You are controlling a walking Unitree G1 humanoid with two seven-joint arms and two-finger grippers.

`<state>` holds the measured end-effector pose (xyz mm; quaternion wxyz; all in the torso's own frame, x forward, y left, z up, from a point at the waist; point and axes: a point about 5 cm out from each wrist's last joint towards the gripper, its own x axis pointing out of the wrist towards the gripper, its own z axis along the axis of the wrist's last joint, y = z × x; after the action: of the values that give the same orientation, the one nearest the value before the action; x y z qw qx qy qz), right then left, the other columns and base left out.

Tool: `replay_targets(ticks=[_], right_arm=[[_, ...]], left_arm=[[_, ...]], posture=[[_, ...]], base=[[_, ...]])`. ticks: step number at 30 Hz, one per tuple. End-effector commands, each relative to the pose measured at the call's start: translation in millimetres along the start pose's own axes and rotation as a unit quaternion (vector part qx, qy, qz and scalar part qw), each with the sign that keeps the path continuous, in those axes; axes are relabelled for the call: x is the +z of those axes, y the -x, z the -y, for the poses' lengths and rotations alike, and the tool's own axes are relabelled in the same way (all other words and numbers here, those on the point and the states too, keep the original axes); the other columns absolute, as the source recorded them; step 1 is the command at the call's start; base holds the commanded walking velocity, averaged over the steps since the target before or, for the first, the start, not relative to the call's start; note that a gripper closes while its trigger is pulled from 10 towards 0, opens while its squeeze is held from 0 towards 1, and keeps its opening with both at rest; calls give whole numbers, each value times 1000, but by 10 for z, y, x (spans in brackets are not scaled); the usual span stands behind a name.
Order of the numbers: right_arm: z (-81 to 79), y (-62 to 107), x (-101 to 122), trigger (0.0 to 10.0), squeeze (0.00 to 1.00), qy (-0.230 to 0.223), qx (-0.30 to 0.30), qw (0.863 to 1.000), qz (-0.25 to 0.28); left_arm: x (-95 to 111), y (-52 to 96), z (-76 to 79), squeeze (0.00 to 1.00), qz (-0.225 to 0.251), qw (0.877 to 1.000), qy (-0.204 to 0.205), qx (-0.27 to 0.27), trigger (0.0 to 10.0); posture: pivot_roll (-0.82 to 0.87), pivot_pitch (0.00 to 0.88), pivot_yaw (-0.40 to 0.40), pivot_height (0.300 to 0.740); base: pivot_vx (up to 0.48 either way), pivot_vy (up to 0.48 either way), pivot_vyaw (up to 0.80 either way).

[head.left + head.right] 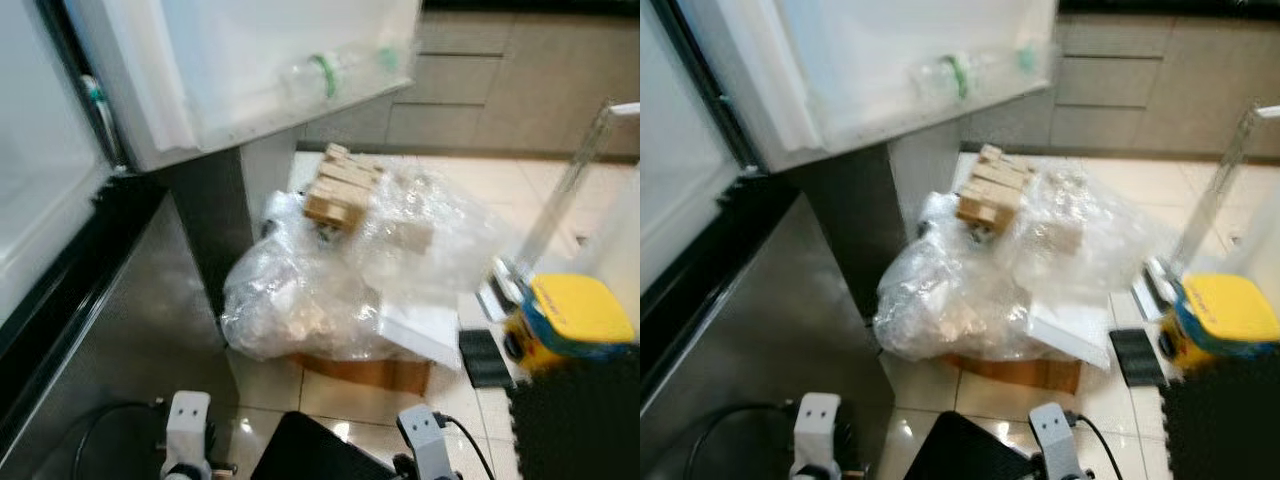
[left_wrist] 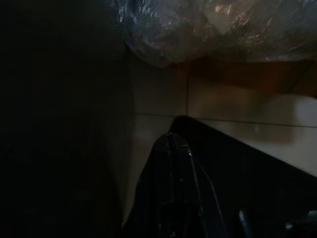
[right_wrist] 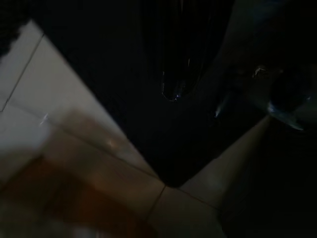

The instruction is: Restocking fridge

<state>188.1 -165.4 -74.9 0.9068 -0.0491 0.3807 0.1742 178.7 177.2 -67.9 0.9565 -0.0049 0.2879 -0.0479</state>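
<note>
While both arms move low by the floor, pincer state can't be told for left or right. Fridge door [image 1: 230, 70] stands open w/ a bottle [image 1: 315, 75] in its shelf; plastic-wrapped stock pile [image 1: 330, 290] sits on floor nearby. Risk: loose wrap snagging a pincer, or pile toppling when pulled.

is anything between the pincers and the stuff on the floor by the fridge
Clear plastic wrap covers the goods piled on the cardboard box, so it stands in the way. Bare floor tile separates both low-hanging arms from the pile.

White wrist housings [image 1: 187, 420], black cables [image 1: 105, 420]
</note>
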Motion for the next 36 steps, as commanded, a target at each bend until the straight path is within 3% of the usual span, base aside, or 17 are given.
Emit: replay_targets(ticks=[1, 7, 14, 36], right_arm=[[-12, 41, -118, 10000, 0, -5, -1, 1000, -16], [-13, 42, -120, 10000, 0, -4, -1, 1000, -15], [10, 45, -111, 10000, 0, -18, -11, 1000, -10], [18, 43, -95, 10000, 0, 8, -4, 1000, -12]], left_arm=[[-8, 20, -82, 0, -1, 1000, 4, 21, 10000], [-5, 18, -65, 0, 1, 1000, 2, 18, 10000], [0, 13, -36, 0, 3, 1000, -5, 12, 10000], [8, -18, 1, 0, -3, 1000, 5, 25, 10000]], posture=[[-91, 36, -7, 740], [-91, 37, -8, 740], [-92, 40, -10, 740], [-94, 41, -13, 740]], base=[[0, 0, 800], [0, 0, 769], [0, 0, 0], [0, -318, 0]])
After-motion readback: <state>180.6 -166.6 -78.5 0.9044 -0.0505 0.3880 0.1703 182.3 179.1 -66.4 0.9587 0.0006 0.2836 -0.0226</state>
